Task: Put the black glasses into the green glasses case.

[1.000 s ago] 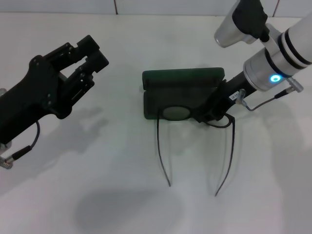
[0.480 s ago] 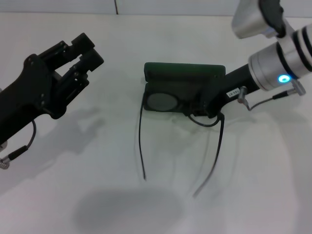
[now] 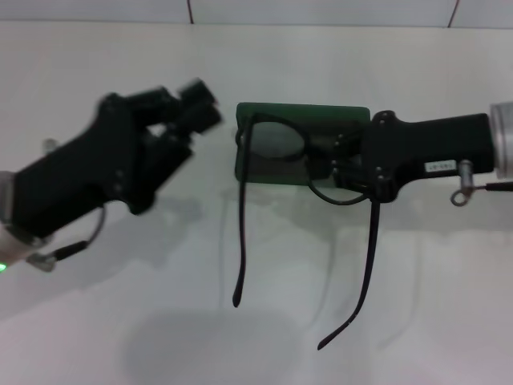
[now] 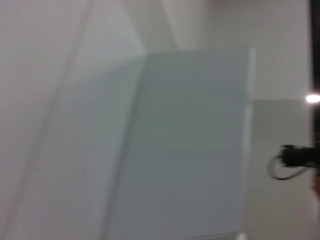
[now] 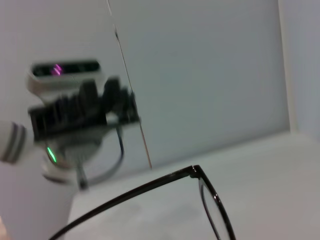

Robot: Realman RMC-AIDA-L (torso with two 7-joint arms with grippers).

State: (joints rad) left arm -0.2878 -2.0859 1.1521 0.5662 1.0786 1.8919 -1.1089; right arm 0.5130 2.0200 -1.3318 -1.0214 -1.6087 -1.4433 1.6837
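Right claw (image 3: 346,164) risen, clamping thin black glasses (image 3: 276,143) above matte green glasses case (image 3: 303,120), left claw (image 3: 192,104) spread.

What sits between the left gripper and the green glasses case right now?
Only bare white table, in the head view. The left gripper hangs beside the dark green rectangular case, while the right gripper holds the thin black-framed glasses above it.

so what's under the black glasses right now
The green glasses case lies open beneath the front of the black glasses, which the right gripper holds above it. The temple arms hang over bare white table. The case's right part is hidden by the gripper.
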